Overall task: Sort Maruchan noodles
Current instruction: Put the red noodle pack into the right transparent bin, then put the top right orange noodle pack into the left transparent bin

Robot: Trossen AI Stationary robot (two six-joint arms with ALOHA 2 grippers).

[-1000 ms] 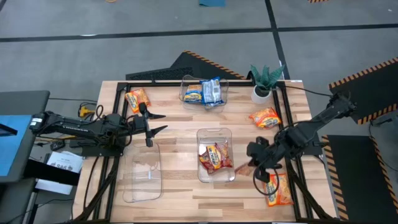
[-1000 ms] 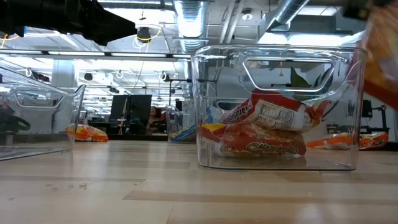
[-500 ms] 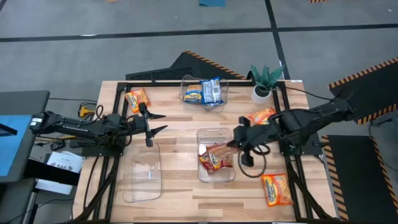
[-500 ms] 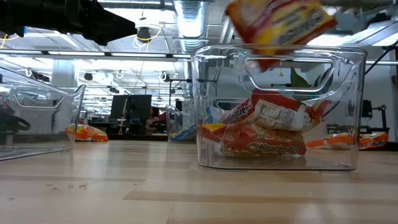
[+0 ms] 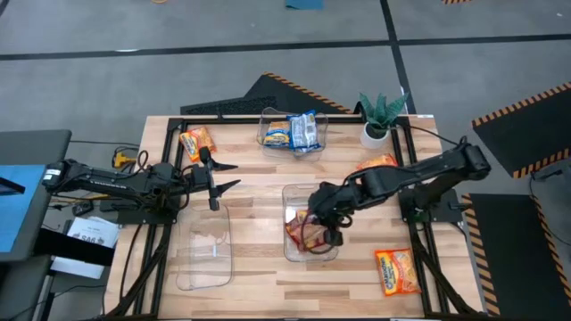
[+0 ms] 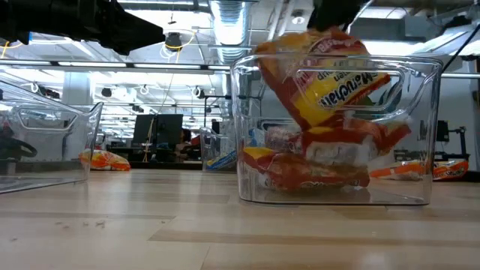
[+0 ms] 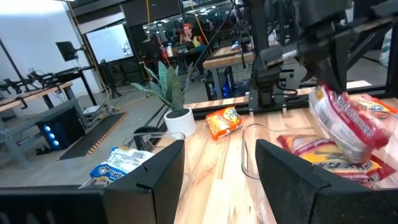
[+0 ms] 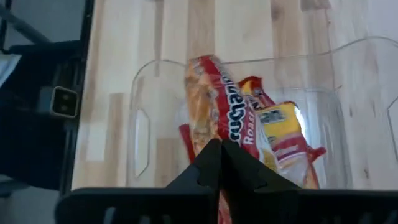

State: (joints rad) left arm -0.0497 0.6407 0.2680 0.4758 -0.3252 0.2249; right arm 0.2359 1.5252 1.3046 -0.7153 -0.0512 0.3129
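Inspector: Status of the clear plastic middle bin (image 5: 287, 191)?

Assessor: It sits directly beneath the right gripper (image 5: 318, 217), which has swung in from the table's right edge within the last second. Its fingers are just starting to open on a red-brown crinkly ramen packet (image 6: 330, 75), now hanging tilted, half inside the bin above the red-brown packets (image 6: 315, 169) already there.

Inspector: Meaning?

Assessor: Delivery appears nearly done; release is beginning. An orange packet (image 5: 395, 270) lies well behind that gripper.

Inspector: Left gripper (image 5: 221, 177)?

Assessor: Half open, empty, waiting.
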